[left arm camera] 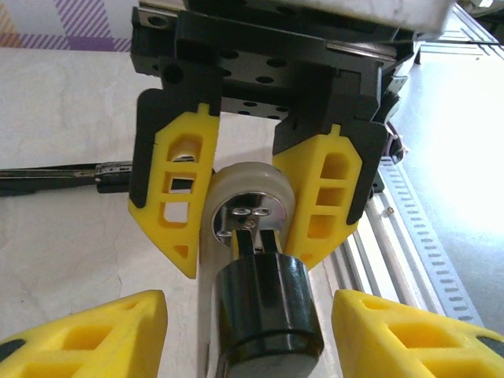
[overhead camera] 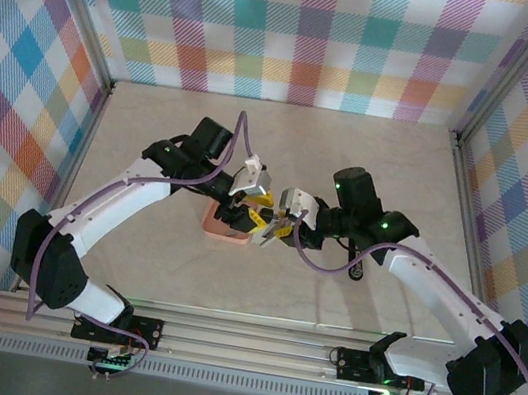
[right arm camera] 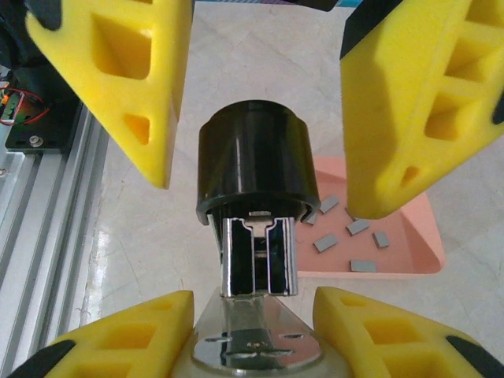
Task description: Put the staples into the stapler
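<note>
In the right wrist view the tray is partly hidden behind the stapler and a finger, and the stapler's base is cut off below. The staples seen there are too small to be made out from above.

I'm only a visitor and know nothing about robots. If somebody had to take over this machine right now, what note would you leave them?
Right pincer: shut on the stapler, clamping its clear rounded end.
Left pincer: open, its fingers on either side of the stapler's black end, with gaps on both sides.
Staples: several grey strips lying loose in the pink tray; neither pincer holds one.
Done: stapler gripped and held between the arms.
Left: probably open the stapler, fetch a strip, load it and close.
</note>
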`<act>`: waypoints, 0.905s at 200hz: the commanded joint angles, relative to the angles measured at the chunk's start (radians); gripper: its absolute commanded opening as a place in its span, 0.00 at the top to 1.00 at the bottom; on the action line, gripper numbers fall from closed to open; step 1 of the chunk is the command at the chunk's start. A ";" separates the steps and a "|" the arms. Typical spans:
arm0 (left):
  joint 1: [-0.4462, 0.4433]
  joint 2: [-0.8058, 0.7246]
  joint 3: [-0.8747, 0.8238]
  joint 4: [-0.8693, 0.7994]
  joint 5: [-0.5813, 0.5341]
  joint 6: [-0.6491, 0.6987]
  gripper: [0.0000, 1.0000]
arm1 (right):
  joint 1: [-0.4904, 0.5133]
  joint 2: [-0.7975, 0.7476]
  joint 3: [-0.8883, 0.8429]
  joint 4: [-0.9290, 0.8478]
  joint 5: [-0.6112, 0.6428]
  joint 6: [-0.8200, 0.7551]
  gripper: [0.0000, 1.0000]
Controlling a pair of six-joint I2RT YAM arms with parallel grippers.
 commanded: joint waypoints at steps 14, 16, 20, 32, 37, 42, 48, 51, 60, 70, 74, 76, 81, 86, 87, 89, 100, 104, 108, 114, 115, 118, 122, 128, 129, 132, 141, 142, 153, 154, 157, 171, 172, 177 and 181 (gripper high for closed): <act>-0.015 0.014 0.039 -0.053 0.011 0.039 0.44 | 0.007 -0.002 0.056 0.054 -0.039 -0.013 0.94; -0.016 0.015 0.039 -0.053 0.013 0.039 0.44 | 0.007 -0.001 0.056 0.053 -0.039 -0.013 0.94; -0.016 0.016 0.039 -0.052 0.013 0.040 0.45 | 0.007 -0.001 0.056 0.053 -0.039 -0.013 0.94; -0.017 0.018 0.039 -0.050 0.014 0.040 0.46 | 0.007 0.001 0.056 0.056 -0.039 -0.013 0.94; -0.017 0.019 0.040 -0.049 0.016 0.040 0.47 | 0.007 0.001 0.055 0.058 -0.037 -0.011 0.94; -0.017 0.021 0.042 -0.051 0.018 0.040 0.48 | 0.007 0.001 0.054 0.059 -0.037 -0.011 0.94; -0.017 0.023 0.044 -0.052 0.019 0.039 0.49 | 0.007 0.001 0.054 0.061 -0.036 -0.011 0.94; -0.017 0.024 0.045 -0.053 0.019 0.039 0.49 | 0.006 0.001 0.054 0.063 -0.037 -0.011 0.94; -0.018 0.027 0.047 -0.055 0.020 0.039 0.49 | 0.007 0.001 0.052 0.066 -0.036 -0.008 0.94; -0.019 0.029 0.045 -0.052 0.018 0.040 0.49 | 0.007 0.001 0.052 0.069 -0.037 -0.007 0.94; -0.020 0.029 0.045 -0.052 0.017 0.039 0.49 | 0.007 0.001 0.052 0.069 -0.038 -0.006 0.94; -0.020 0.030 0.045 -0.052 0.016 0.040 0.49 | 0.007 0.003 0.052 0.070 -0.038 -0.005 0.94; -0.021 0.030 0.045 -0.051 0.013 0.039 0.49 | 0.007 0.003 0.052 0.072 -0.040 -0.004 0.94; -0.022 0.031 0.045 -0.052 0.012 0.040 0.49 | 0.007 0.002 0.052 0.071 -0.042 -0.002 0.94; -0.022 0.031 0.045 -0.052 0.011 0.039 0.49 | 0.007 0.002 0.052 0.073 -0.042 -0.002 0.94; -0.023 0.033 0.046 -0.052 0.010 0.040 0.49 | 0.007 0.003 0.052 0.074 -0.042 -0.001 0.94; -0.023 0.032 0.045 -0.052 0.009 0.040 0.50 | 0.007 0.002 0.051 0.079 -0.042 0.001 0.94; -0.023 0.032 0.045 -0.051 0.009 0.040 0.51 | 0.006 0.002 0.051 0.079 -0.042 0.001 0.94; -0.025 0.033 0.046 -0.052 0.008 0.039 0.52 | 0.007 0.002 0.051 0.080 -0.040 0.001 0.94; -0.024 0.034 0.047 -0.052 0.009 0.039 0.55 | 0.007 0.003 0.051 0.081 -0.040 0.001 0.94; -0.024 0.034 0.047 -0.052 0.009 0.039 0.56 | 0.007 0.002 0.052 0.081 -0.040 0.001 0.94; -0.025 0.034 0.047 -0.051 0.009 0.039 0.58 | 0.008 0.002 0.051 0.081 -0.039 0.001 0.94; -0.025 0.034 0.047 -0.052 0.010 0.040 0.60 | 0.008 0.002 0.051 0.081 -0.039 0.002 0.94; -0.025 0.034 0.047 -0.052 0.010 0.039 0.65 | 0.007 0.002 0.051 0.081 -0.038 0.003 0.94; -0.025 0.034 0.047 -0.052 0.010 0.040 0.65 | 0.007 0.002 0.051 0.081 -0.037 0.003 0.94; -0.024 0.034 0.048 -0.052 0.010 0.040 0.67 | 0.007 0.002 0.051 0.081 -0.037 0.003 0.94; -0.025 0.032 0.049 -0.054 0.008 0.040 0.72 | 0.006 0.003 0.050 0.082 -0.035 0.004 0.94; -0.025 0.032 0.049 -0.055 0.007 0.040 0.72 | 0.007 0.003 0.049 0.082 -0.034 0.005 0.94; -0.024 0.032 0.053 -0.059 0.000 0.039 0.80 | 0.007 -0.001 0.044 0.087 -0.023 0.023 0.92; -0.024 0.033 0.053 -0.060 -0.001 0.039 0.81 | 0.007 -0.002 0.043 0.090 -0.022 0.027 0.91; -0.023 0.033 0.055 -0.064 -0.003 0.040 0.84 | 0.007 -0.004 0.040 0.096 -0.018 0.035 0.90; -0.023 0.029 0.063 -0.076 -0.031 0.039 0.92 | 0.006 -0.017 0.014 0.124 0.007 0.093 0.76; -0.023 0.028 0.063 -0.077 -0.035 0.039 0.93 | 0.005 -0.019 0.011 0.126 0.009 0.099 0.75; -0.023 0.025 0.064 -0.079 -0.052 0.038 0.95 | 0.004 -0.028 0.000 0.137 0.022 0.131 0.67; -0.023 0.022 0.064 -0.080 -0.070 0.036 0.96 | 0.003 -0.037 -0.012 0.147 0.034 0.168 0.58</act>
